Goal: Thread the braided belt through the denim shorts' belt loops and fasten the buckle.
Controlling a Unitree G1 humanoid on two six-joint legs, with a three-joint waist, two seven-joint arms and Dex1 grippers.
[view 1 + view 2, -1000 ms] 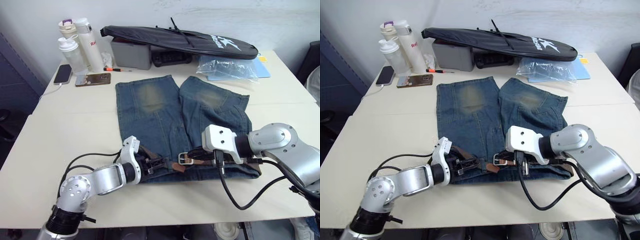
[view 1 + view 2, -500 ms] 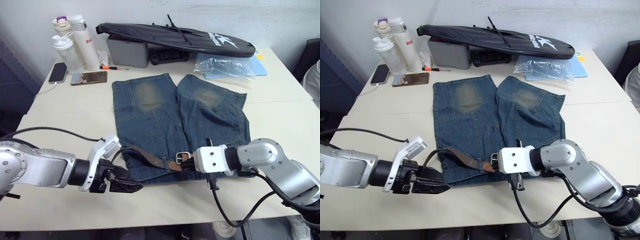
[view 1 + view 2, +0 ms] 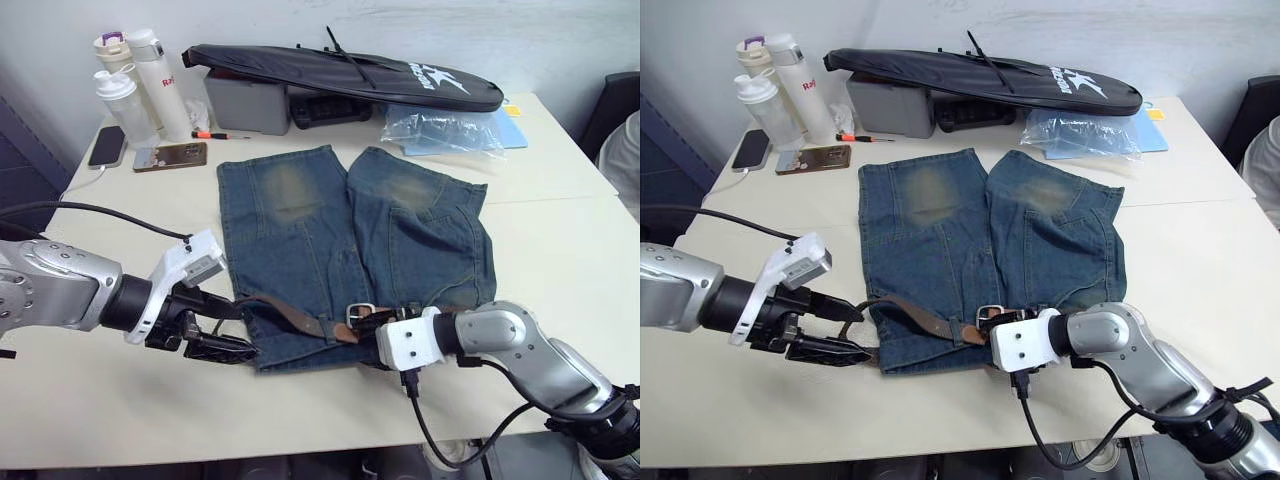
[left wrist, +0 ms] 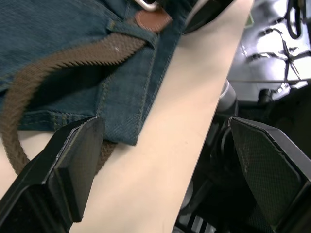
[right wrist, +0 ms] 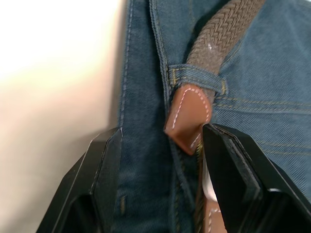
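The denim shorts (image 3: 330,230) lie flat on the table, waistband toward me. The braided belt (image 3: 285,312) runs along the left half of the waistband and bulges out in a loop past its left corner. Its tan tip (image 5: 189,116) has come through a belt loop (image 5: 194,75) and lies next to the silver buckle (image 3: 360,313). My right gripper (image 5: 163,141) is open, its fingers on either side of the tan tip without touching it. My left gripper (image 3: 222,330) is wide open at the left corner of the waistband, with the belt's loop (image 4: 73,56) just beyond one finger (image 4: 73,160).
A long black bag (image 3: 340,75) lies over a grey box (image 3: 250,100) at the back. Bottles (image 3: 130,80) and two phones (image 3: 170,155) stand at the back left, and a clear plastic bag (image 3: 450,125) at the back right. The table's near edge (image 3: 300,430) runs just below both grippers.
My right gripper has opened off the belt by the buckle. My left arm drew back off the waistband to the left and now stands at its left corner. The camera has shifted.
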